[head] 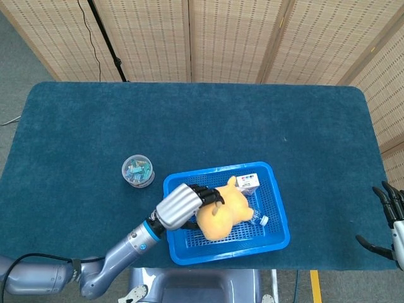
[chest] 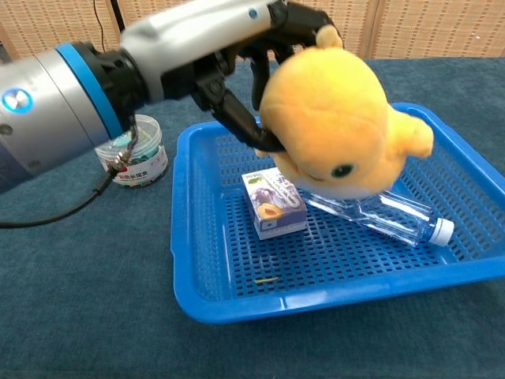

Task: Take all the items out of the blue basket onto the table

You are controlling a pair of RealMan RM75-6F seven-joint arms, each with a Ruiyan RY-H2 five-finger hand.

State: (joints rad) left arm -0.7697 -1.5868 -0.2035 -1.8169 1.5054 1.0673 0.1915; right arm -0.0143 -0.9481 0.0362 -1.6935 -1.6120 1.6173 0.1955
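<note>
The left hand (chest: 237,47) grips the yellow plush toy (chest: 335,118), fingers wrapped around its back, and holds it lifted above the blue basket (chest: 193,237); the toy hangs over the basket floor, not on the table (head: 189,120). This looks like the carry-out stage of 1 item, judged as not yet finished because the toy is not set down.

Below and just beside the hand, 3 items lie in the basket: a small purple-printed carton (chest: 274,204) directly under the fingers, a clear water bottle (chest: 387,219) beneath the toy, and a white box (head: 248,184) past the toy on the far side from the hand, seen in the head view.

Well apart from the hand's wrist side, a round plastic jar (head: 137,170) stands on the table, outside the basket; it may count as already removed.

The right hand (head: 390,221) hovers at the table's right edge, holding nothing, fingers spread.
</note>
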